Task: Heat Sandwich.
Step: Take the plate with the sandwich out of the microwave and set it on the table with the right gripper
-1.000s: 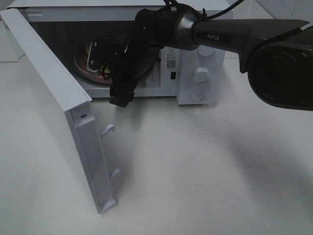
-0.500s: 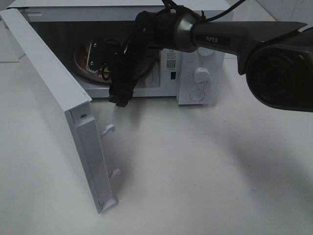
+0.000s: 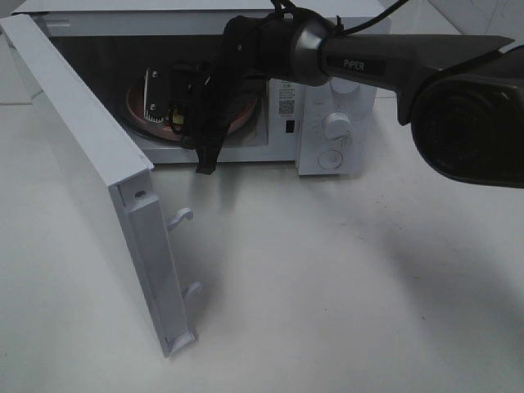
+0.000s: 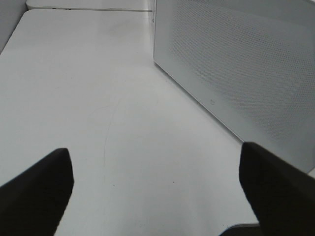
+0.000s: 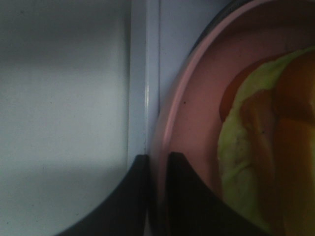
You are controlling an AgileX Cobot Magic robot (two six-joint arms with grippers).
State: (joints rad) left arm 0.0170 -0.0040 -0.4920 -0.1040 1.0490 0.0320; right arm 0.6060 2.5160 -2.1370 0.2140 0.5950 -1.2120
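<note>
Reaching into the open microwave (image 3: pixel 332 123), the right claw (image 5: pixel 158 158) is pinching the rim of the pink plate (image 5: pixel 197 108). One finger is lying on each side of the rim, and the jaws are standing almost together. The sandwich (image 5: pixel 256 147) is sitting on that plate inside the cavity, near the gripped edge, and its green filling is showing. The microwave door (image 3: pixel 90 164) is standing wide open on the left of the high view. The left claw (image 4: pixel 153 150) is hovering above the tabletop (image 4: pixel 98 98) beside a white perforated panel (image 4: pixel 236 73), jaws spread wide and holding nothing.
</note>
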